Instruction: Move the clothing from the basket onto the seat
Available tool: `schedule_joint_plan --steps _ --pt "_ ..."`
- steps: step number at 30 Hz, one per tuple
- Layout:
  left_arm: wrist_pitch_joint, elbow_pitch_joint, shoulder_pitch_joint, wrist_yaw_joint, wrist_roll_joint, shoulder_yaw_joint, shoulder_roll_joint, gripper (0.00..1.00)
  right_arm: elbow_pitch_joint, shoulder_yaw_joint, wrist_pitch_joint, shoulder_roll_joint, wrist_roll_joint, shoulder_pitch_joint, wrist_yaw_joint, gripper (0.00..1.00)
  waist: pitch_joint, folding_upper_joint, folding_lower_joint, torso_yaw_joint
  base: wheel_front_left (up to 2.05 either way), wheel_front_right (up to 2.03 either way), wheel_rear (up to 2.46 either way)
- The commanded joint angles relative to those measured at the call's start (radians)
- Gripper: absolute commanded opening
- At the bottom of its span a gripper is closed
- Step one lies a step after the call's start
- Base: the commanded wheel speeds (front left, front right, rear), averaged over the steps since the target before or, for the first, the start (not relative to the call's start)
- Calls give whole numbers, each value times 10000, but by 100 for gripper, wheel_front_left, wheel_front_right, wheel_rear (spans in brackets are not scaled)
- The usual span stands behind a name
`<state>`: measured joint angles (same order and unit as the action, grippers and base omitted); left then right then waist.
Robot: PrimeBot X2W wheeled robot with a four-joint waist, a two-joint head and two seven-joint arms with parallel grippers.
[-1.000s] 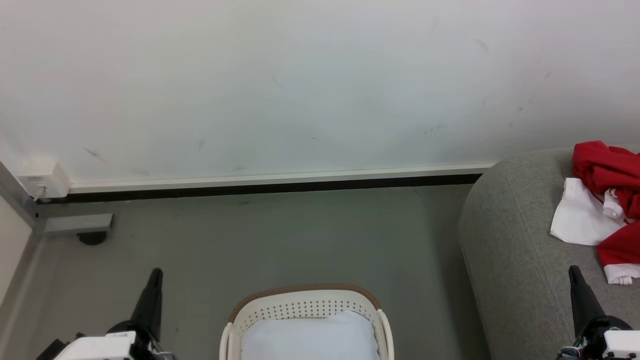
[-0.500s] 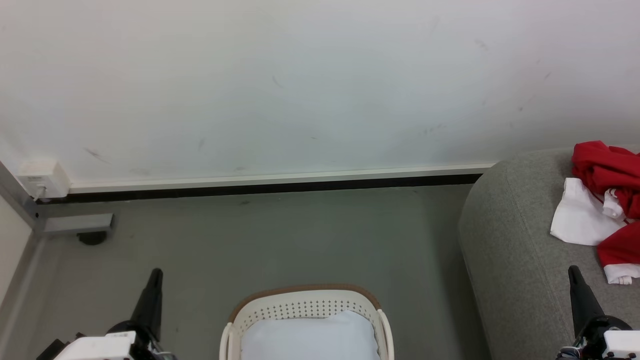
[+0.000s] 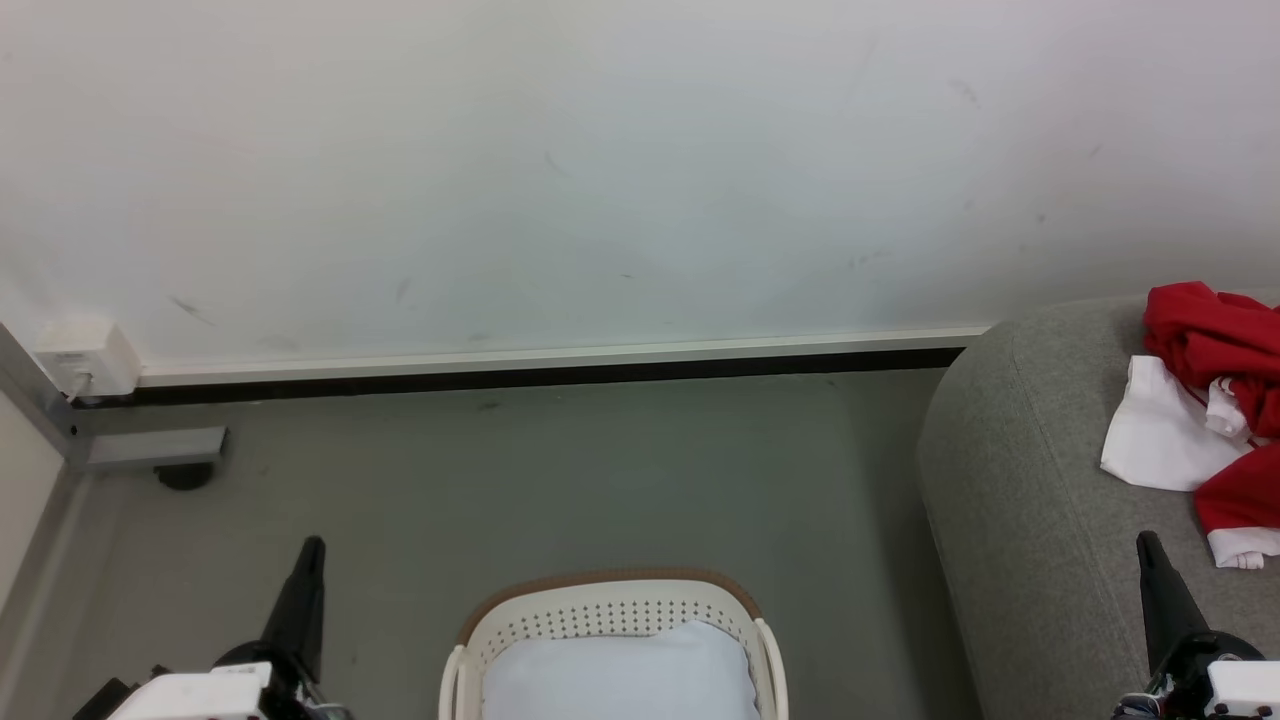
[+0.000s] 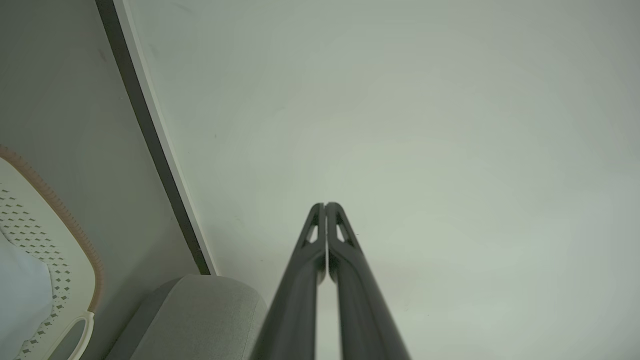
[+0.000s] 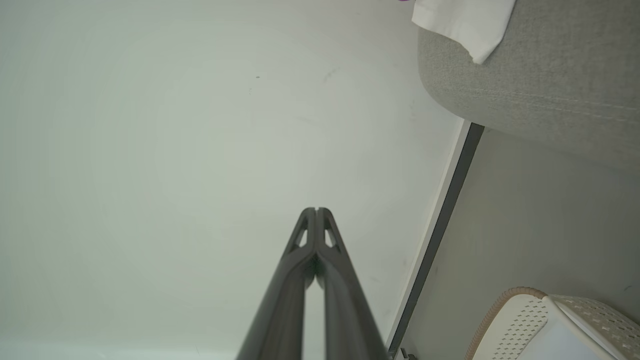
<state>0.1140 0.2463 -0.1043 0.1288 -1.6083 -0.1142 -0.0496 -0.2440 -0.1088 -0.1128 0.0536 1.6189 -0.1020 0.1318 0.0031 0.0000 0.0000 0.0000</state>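
The red and white clothing (image 3: 1215,400) lies bunched on the grey seat (image 3: 1030,480) at the right edge of the head view; a white corner of it (image 5: 462,22) lies flat inside the seat's edge (image 5: 540,85). The cream basket (image 3: 610,610) with its brown rim stands on the floor at bottom centre, holding a pale blue-white cushion (image 3: 620,675). My left gripper (image 3: 312,548) is shut and empty, left of the basket. My right gripper (image 3: 1148,542) is shut and empty, over the seat's front part. Both point at the wall, with tips together in the left wrist view (image 4: 325,205) and the right wrist view (image 5: 316,210).
A white wall (image 3: 600,170) with a dark skirting strip (image 3: 540,378) stands behind the grey floor (image 3: 560,480). At the far left are a white wall box (image 3: 85,358) and a grey metal frame foot (image 3: 150,448). The basket (image 4: 50,240) and seat (image 4: 200,310) also appear beside the left fingers.
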Motion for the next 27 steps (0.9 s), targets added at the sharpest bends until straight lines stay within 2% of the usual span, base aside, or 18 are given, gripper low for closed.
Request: schedule_joint_plan --steps 1,27 --pt "39 -28 -73 36 -79 -33 -19 0 -26 -41 -1 -6 -56 -128 -21 0 0 0 0 0 0 0 0" --pt "43 -29 -73 36 -74 -36 -17 0 -27 -58 -20 -18 -76 -131 -21 0 0 0 0 0 0 0 0"
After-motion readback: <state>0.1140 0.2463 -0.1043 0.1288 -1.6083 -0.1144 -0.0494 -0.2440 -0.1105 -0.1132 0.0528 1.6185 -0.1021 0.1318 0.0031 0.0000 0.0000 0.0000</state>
